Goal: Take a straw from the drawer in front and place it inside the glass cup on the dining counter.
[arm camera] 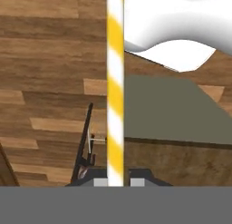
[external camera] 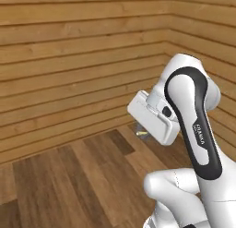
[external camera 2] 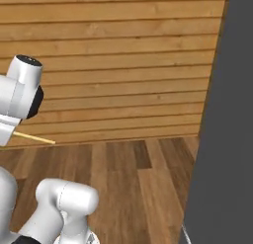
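Note:
The straw (arm camera: 115,82), striped yellow and white, runs straight up the middle of the hand view, and my gripper (arm camera: 115,180) is shut on its lower end. In the right base view the straw (external camera 2: 35,138) pokes out as a thin pale stick from the hand at the left edge. The left base view has the white hand (external camera: 152,115) held up in front of the plank wall, the arm covering only a small part of it. The drawer and the glass cup are out of view. A grey-green panel (arm camera: 167,109) meets dark brown wood below it; I cannot tell whether this is the dining counter.
A yellow plank wall (external camera: 69,61) stands close ahead, above a brown wood floor (external camera 2: 123,179). A tall dark grey slab (external camera 2: 227,139) blocks the right side of the right base view. A thin dark frame (arm camera: 85,146) stands on the floor left of the straw.

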Robot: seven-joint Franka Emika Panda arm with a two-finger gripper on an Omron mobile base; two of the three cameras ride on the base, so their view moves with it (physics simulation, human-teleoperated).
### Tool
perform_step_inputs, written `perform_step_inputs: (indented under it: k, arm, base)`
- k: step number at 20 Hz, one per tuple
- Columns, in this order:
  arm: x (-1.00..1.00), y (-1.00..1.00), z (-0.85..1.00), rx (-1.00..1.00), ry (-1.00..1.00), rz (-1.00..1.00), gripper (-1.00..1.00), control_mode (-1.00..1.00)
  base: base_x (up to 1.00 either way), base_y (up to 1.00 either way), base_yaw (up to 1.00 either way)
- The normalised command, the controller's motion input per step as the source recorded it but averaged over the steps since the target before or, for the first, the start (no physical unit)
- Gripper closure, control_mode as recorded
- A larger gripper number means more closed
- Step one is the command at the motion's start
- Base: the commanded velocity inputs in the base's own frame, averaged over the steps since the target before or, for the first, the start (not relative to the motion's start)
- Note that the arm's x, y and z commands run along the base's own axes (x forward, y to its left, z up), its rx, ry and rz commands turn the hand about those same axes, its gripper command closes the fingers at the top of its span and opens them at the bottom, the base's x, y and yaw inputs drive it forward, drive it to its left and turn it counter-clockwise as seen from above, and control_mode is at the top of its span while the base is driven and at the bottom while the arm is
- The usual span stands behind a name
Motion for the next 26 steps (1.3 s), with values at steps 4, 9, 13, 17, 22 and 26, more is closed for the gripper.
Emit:
perform_step_inputs:
  k: [4, 9, 13, 17, 22, 26]
  arm:
    - [0.0, 0.0, 0.0, 0.0, 0.0, 0.0, 1.0, 1.0]
    - [0.0, 0.0, 0.0, 0.0, 0.0, 0.0, 1.0, 1.0]
    - [0.0, 0.0, 0.0, 0.0, 0.0, 0.0, 1.0, 1.0]
    - [0.0, 0.0, 0.0, 0.0, 0.0, 0.0, 1.0, 1.0]
    - [0.0, 0.0, 0.0, 0.0, 0.0, 0.0, 1.0, 1.0]
    - [0.0, 0.0, 0.0, 0.0, 0.0, 0.0, 1.0, 1.0]
  base:
    - [1.0, 0.19, 0.3]
    - [1.0, 0.27, 0.41]
    - [1.0, 0.15, 0.59]
    - [1.0, 0.06, 0.66]
    - [0.92, 0.02, 0.72]
    - [0.84, 0.0, 0.78]
